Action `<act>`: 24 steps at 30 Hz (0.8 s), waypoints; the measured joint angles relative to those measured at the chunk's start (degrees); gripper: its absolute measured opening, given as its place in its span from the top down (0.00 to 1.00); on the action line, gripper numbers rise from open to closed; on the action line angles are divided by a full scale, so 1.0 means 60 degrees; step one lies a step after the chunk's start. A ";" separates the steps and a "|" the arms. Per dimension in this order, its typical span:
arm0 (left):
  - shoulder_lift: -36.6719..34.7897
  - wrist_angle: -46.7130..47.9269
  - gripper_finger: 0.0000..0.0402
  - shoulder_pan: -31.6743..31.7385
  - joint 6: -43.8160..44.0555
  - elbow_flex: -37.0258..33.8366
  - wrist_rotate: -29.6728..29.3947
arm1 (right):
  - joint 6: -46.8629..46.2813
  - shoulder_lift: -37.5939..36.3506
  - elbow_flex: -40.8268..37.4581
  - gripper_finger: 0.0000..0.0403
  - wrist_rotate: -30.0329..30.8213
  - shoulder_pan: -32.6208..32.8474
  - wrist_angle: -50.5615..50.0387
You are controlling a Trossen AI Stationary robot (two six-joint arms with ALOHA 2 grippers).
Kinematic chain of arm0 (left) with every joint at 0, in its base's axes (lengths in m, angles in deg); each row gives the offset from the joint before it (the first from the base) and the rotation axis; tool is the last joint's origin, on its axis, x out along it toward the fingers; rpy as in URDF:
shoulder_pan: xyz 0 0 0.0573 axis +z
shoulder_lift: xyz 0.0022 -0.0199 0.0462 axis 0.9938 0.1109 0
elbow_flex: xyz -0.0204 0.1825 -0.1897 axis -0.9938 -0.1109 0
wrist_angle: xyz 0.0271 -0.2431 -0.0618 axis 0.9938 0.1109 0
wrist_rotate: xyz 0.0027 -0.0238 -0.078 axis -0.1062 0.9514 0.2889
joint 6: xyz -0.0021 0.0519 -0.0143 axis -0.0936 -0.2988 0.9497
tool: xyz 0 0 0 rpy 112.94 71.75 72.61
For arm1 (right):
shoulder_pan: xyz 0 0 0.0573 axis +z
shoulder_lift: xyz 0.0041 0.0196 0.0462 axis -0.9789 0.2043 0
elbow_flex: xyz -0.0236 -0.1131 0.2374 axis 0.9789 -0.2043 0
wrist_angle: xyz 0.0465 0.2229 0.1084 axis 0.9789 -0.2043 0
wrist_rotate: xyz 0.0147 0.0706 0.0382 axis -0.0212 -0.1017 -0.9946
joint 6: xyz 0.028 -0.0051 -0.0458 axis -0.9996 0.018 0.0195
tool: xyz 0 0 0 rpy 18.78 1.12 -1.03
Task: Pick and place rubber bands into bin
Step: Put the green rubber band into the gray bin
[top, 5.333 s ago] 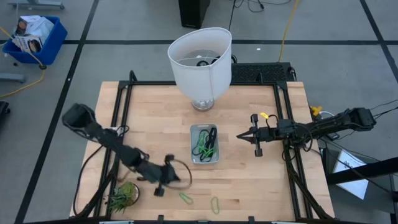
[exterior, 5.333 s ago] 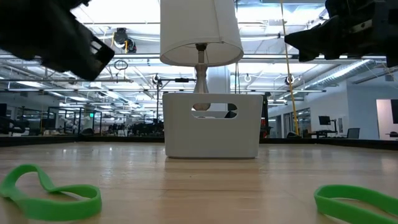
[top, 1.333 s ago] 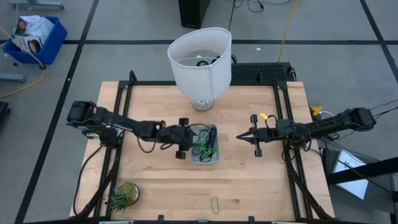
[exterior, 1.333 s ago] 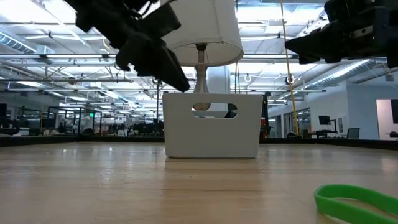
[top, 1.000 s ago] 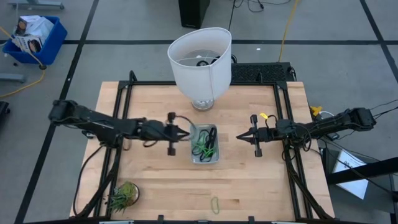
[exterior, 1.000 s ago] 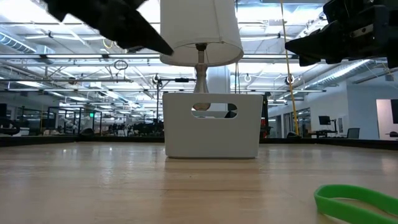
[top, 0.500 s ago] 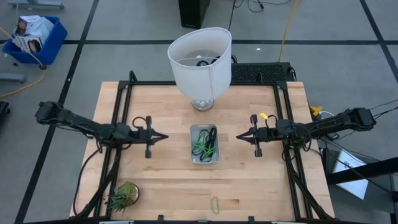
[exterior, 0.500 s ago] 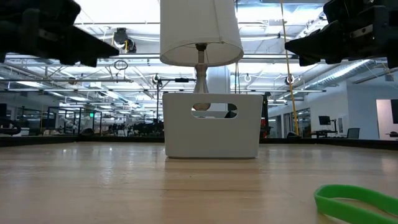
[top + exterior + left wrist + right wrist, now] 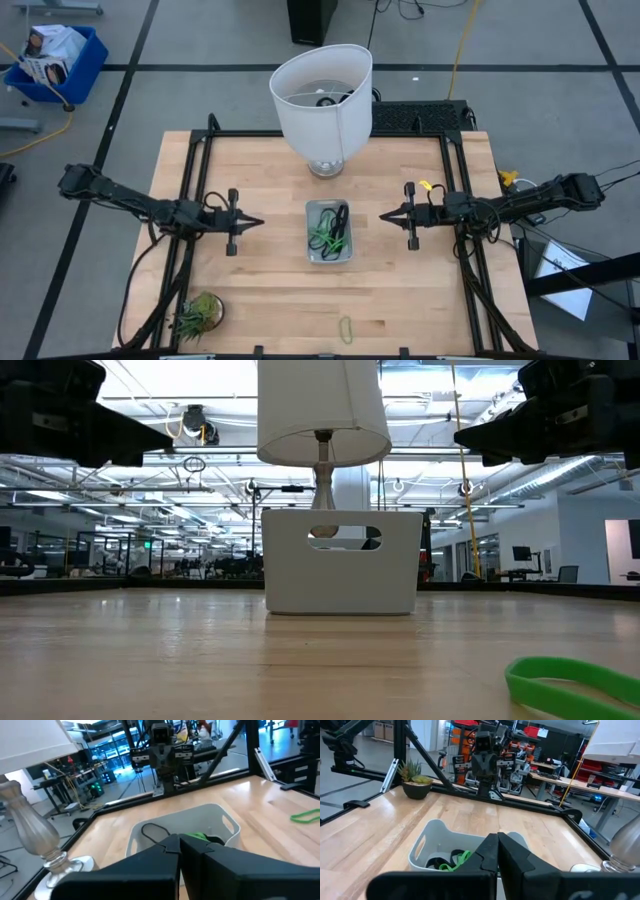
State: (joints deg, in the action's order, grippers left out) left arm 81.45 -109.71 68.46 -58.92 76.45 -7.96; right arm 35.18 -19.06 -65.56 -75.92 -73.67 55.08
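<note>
The bin (image 9: 329, 232) sits at the table's middle and holds several green and dark rubber bands (image 9: 334, 230); it also shows in the low view (image 9: 340, 560), the left wrist view (image 9: 220, 822) and the right wrist view (image 9: 432, 840). One green band (image 9: 346, 328) lies flat on the table near the near edge, also in the low view (image 9: 575, 682) and the left wrist view (image 9: 305, 815). My left gripper (image 9: 262, 222) is shut and empty, left of the bin, pointing at it. My right gripper (image 9: 381, 217) is shut and empty, right of the bin.
A white lamp (image 9: 322, 95) stands behind the bin at the far edge. A small spiky plant in a pot (image 9: 197, 315) stands at the near left corner. A black frame (image 9: 195, 150) runs along the table's sides.
My left gripper has drawn back from the bin's left rim toward the table's left edge and now hangs level, pointing at the bin. The bin and the green band on the table have stayed put.
</note>
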 joint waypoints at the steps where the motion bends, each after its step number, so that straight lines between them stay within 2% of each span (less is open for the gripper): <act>1: 0.0003 0.0004 1.00 -0.0012 0.0000 0.0000 -0.0013 | -0.0029 0.0000 0.0000 1.00 0.0000 0.0000 0.0003; 7: 0.0004 0.0026 0.99 -0.0011 0.0000 0.0000 -0.0038 | 0.0111 0.0009 0.0000 1.00 -0.0035 0.0042 0.0063; 12: 0.0004 -0.0002 0.96 -0.0011 0.0011 0.0000 -0.0053 | 0.0218 0.0448 0.0044 1.00 -0.0020 0.0876 0.0620; 18: 0.0004 -0.0069 0.99 -0.0011 0.0044 0.0000 -0.0053 | 0.0876 0.2188 0.1508 1.00 0.1211 0.2443 0.0301; 24: 0.0004 -0.0109 0.94 -0.0011 0.0183 0.0000 -0.0056 | 0.0680 0.4687 0.3653 1.00 0.2284 0.3801 -0.1115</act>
State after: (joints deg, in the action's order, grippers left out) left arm 81.48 -110.36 68.39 -57.82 76.45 -8.30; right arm 39.26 9.06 -43.64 -62.22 -50.87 48.39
